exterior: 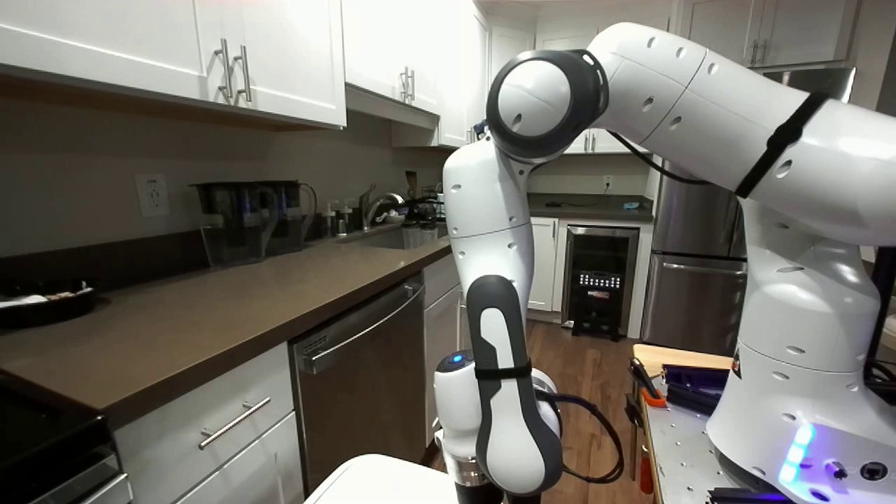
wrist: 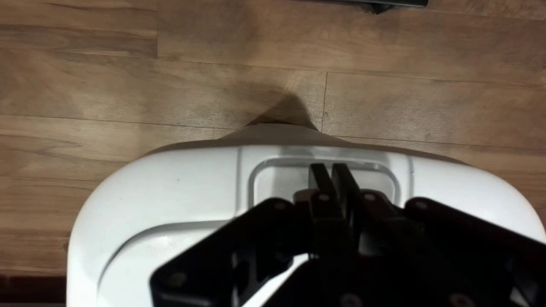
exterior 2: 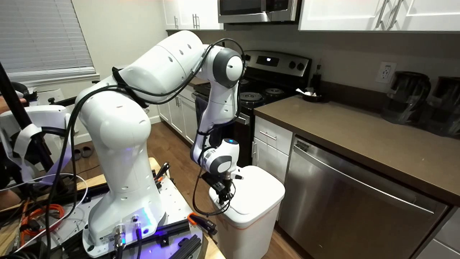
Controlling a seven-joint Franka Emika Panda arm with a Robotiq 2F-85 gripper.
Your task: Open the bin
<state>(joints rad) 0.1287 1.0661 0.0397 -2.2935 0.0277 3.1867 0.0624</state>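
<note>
The white bin stands on the floor between the robot's bench and the dishwasher; its body (exterior 2: 248, 235) and closed white lid (exterior 2: 260, 189) show in an exterior view. Only part of its top (exterior: 385, 481) shows in an exterior view. In the wrist view the bin's top (wrist: 170, 192) has a rounded-rectangular panel (wrist: 277, 184) near its edge. My gripper (wrist: 328, 166) points down over this panel, its two dark fingers nearly together with a thin gap and nothing between them. The gripper also shows over the bin's near edge (exterior 2: 222, 199). I cannot tell whether the fingertips touch the panel.
The stainless dishwasher (exterior 2: 345, 201) and white drawers (exterior 2: 271, 151) stand right beside the bin under the brown counter (exterior 2: 359, 133). The robot's bench (exterior 2: 172, 196) with a black and orange tool (exterior 2: 203, 222) is close on the bin's other side. A cable loop (exterior 2: 196, 201) hangs by the wrist.
</note>
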